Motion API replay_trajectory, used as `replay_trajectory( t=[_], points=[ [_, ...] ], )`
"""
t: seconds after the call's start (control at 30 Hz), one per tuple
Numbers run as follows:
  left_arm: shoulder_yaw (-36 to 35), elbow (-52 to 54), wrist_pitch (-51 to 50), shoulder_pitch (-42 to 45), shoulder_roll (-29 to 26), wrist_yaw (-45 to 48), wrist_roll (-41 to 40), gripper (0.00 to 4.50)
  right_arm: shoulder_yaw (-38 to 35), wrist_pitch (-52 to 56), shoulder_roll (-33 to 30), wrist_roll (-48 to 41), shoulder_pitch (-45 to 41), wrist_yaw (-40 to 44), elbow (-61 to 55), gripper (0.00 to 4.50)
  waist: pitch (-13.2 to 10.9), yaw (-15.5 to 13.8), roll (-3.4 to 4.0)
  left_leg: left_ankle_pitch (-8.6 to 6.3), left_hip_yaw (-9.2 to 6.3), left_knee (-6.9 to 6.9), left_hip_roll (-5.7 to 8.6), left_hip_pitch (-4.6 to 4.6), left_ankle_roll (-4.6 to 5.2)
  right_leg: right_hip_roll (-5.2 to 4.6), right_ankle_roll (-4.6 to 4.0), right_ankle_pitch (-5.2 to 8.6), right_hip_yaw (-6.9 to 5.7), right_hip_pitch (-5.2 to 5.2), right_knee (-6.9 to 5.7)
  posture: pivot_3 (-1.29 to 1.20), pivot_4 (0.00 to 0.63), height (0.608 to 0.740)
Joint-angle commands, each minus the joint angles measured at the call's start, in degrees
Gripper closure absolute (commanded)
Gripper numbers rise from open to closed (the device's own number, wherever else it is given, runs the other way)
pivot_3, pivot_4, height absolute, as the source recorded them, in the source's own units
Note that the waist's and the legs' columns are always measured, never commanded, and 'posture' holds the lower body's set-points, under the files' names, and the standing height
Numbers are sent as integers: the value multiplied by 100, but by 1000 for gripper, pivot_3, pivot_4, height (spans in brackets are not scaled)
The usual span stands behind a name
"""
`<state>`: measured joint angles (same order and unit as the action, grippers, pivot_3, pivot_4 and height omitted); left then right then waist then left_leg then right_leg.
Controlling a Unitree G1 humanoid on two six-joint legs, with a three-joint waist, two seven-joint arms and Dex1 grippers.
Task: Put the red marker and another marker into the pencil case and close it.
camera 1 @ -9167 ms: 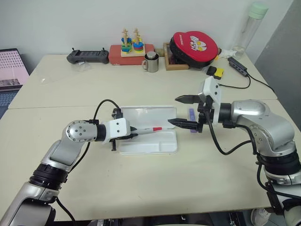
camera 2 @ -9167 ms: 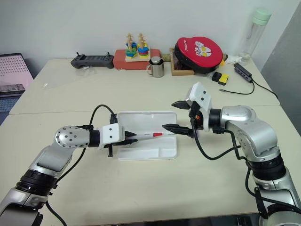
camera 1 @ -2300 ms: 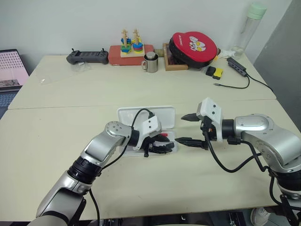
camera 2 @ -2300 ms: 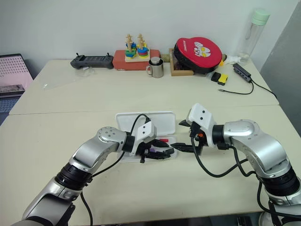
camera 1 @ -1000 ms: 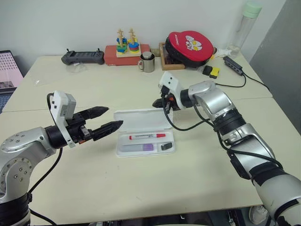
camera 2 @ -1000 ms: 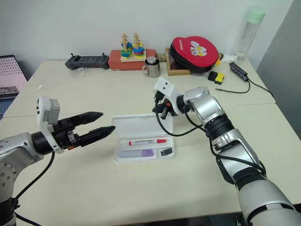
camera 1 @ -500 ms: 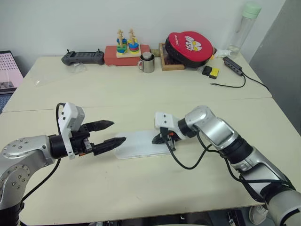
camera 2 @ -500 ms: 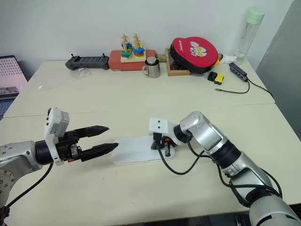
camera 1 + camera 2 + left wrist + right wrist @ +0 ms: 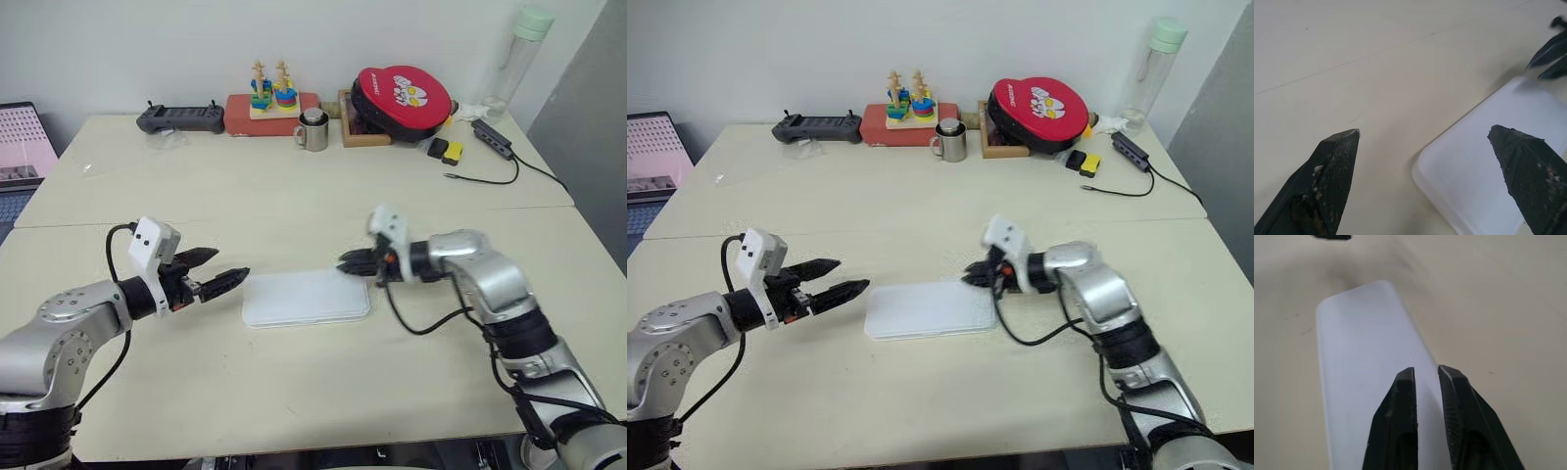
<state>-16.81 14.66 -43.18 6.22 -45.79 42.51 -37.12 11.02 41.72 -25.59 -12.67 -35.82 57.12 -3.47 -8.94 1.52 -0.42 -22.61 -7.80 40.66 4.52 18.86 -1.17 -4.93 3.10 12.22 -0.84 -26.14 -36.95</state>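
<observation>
The flat white rectangular plastic pencil case (image 9: 307, 298) lies on the cream table (image 9: 294, 186) with its lid down, between the two grippers. The markers cannot be seen with the lid shut over them; judging by that, both are likely inside and what remains is making sure of the closure.

The right gripper (image 9: 350, 261) sits at the case's far right corner, its black fingers (image 9: 1400, 396) parted by only a narrow slit with nothing between them, their tips just above the lid near its right end. The left gripper (image 9: 223, 269) hovers just beside the case's left end, apart from it, spread wide and holding nothing; in its wrist view the near rounded corner of the case lies between and just ahead of its fingertips (image 9: 1337, 161).

To finish well, a firm downward press on the lid along the front edge, opposite the hinge, seems best, with the left gripper ready to steady the left end so the light box does not skid. Whether the latch has caught cannot be told, so the press should come before withdrawing.
</observation>
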Motion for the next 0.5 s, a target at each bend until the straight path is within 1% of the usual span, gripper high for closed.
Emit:
replay_trajectory(
  t=[0.03, 0.07, 0.13, 0.17, 0.2, 0.37, 0.4, 0.5],
  points=[
    [-78, -311, 444, -15, -24, -31, 376, 0, -821, 312, -196, -321, 317, -454, -436, 2803, 0, 3, 0, 0, 2, -2, 0, -1, 0, 0, 0, 0, 1, -1, 0, 0, 150, 740],
    [-122, -419, 528, -42, -31, -25, 437, 0, -1008, 396, -261, -382, 455, -558, -544, 2589, 0, 4, 0, 0, 4, -4, 0, 0, 0, 0, 0, 0, 3, -2, 0, 0, 150, 740],
    [-202, -627, 688, -95, -84, 51, 535, 0, -1303, 596, -403, -506, 687, -724, -729, 1960, 0, 4, 1, 0, 6, -5, -1, -1, 0, 0, 0, 0, 5, -2, 0, 0, 150, 740],
    [-250, -732, 769, -105, -107, 91, 570, 0, -1427, 673, -471, -530, 773, -820, -793, 1767, 0, 4, 1, 0, 7, -6, -1, 0, 0, 0, 0, 0, 6, -3, 1, 0, 150, 740],
    [-291, -879, 881, -100, -141, 106, 647, 0, -1546, 723, -538, -541, 846, -920, -836, 1470, 0, 6, 1, 0, 8, -6, -3, -1, 0, 0, 0, 0, 5, -3, 0, 0, 150, 740],
    [-411, -1420, 1251, -31, -319, 327, 850, 0, -1775, 833, -942, -670, 1128, -1021, -994, 149, -1, 2, 1, 0, 9, -6, -2, -1, 1, 0, 0, 0, 5, -2, 1, 0, 150, 740],
    [-412, -1504, 1307, -13, -355, 356, 899, 0, -1764, 831, -1002, -694, 1158, -999, -1017, 42, -1, 2, 1, 0, 9, -6, -2, -1, 0, 0, 0, 0, 5, -1, 0, 0, 150, 740],
    [-398, -1670, 1432, 33, -424, 431, 1016, 0, -1688, 794, -1119, -755, 1176, -942, -1032, 42, -1, 4, 1, 0, 9, -6, -4, -2, 0, 0, 0, 0, 5, -1, 0, 0, 150, 740]
  ],
)
